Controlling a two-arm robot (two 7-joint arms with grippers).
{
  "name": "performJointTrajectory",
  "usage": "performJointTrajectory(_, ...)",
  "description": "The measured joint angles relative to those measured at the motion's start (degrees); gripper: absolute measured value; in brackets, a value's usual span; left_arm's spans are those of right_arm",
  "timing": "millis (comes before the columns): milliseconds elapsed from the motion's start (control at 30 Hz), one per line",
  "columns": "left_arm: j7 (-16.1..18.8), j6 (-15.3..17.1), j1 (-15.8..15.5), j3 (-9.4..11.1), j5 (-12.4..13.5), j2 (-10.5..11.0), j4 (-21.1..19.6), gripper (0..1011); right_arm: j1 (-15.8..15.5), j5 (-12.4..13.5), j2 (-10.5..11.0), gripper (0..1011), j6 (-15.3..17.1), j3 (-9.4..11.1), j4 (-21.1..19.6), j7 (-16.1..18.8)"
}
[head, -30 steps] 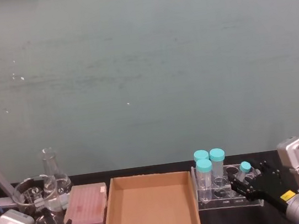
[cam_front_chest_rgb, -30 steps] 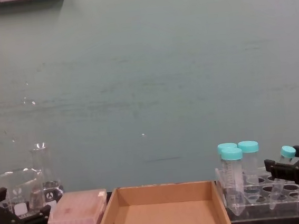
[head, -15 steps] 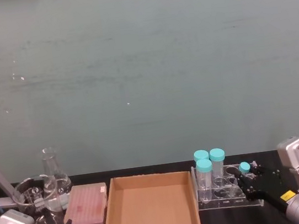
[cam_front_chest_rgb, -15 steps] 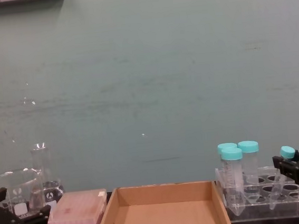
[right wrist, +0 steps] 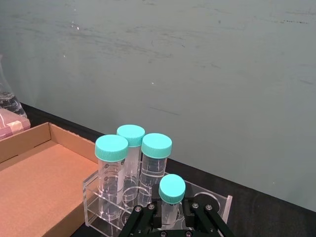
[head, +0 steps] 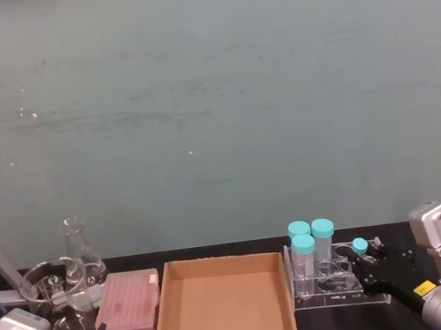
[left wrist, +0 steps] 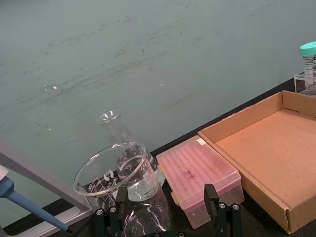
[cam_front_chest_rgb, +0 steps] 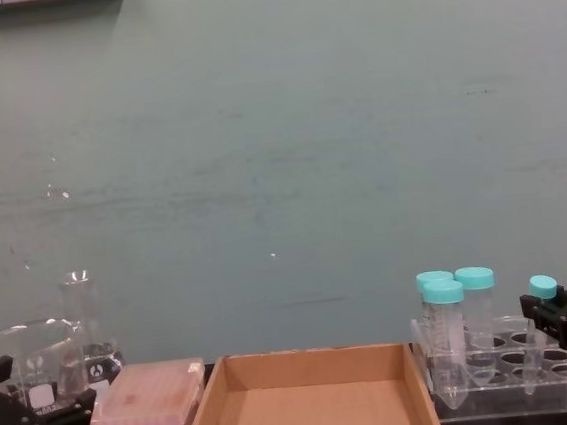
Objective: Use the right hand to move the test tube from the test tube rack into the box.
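Two arms are in the picture and only one is on the job. The right arm comes in low from the right side, silver link angled down over the black table [right wrist: 276,217], with the right hand [right wrist: 171,216] held roughly level and pointing at the right end of the rack. We'd say its jaws are pressed in on the test tube [right wrist: 172,188] just under the cap, one black jaw on each side, and we can't see it touching anything else. The left gripper [left wrist: 165,218] sits parked low on the left by the glassware, fingers spread wide with nothing held between them. Counting the rest from big to small, we get one brown cardboard box [head: 225,312] in the middle with a bare floor. One pink tip box [head: 130,307] sits just beside the box on its left, and one clear test tube rack [cam_front_chest_rgb: 513,406] just beside it on its right. There's one wide beaker [left wrist: 111,170] and one flask [left wrist: 116,133] behind it, both over by the left gripper. Three wide tubes [right wrist: 131,136] with big teal caps are bunched at the end of the rack nearest the box. The one slim test tube stands upright at the far right end of the rack, apart from those three. In the chest view its cap pokes up above the hand while its lower part sits down in the rack.
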Motion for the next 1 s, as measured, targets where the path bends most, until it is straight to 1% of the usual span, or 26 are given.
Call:
performJointTrajectory(233,0.0,0.0,0.0,0.0,0.0,0.0,0.0,1000,0.0,-0.3,-0.1,243,-0.2,0.3,0.0,0.0)
performJointTrajectory(400,0.0,0.0,0.0,0.0,0.0,0.0,0.0,1000,-0.3,-1.0,-0.6,243,-1.3,1.0,0.1,0.2)
performJointTrajectory(533,0.0,0.0,0.0,0.0,0.0,0.0,0.0,1000,-0.6,-1.1,-0.9,243,-2.5,1.6,0.2,1.1)
performJointTrajectory(833,0.0,0.0,0.0,0.0,0.0,0.0,0.0,1000,-1.0,0.2,-1.7,238,-4.0,3.4,-0.4,4.1)
performJointTrajectory(1000,0.0,0.0,0.0,0.0,0.0,0.0,0.0,1000,-1.3,0.9,-1.9,238,-4.0,4.8,-2.1,5.1)
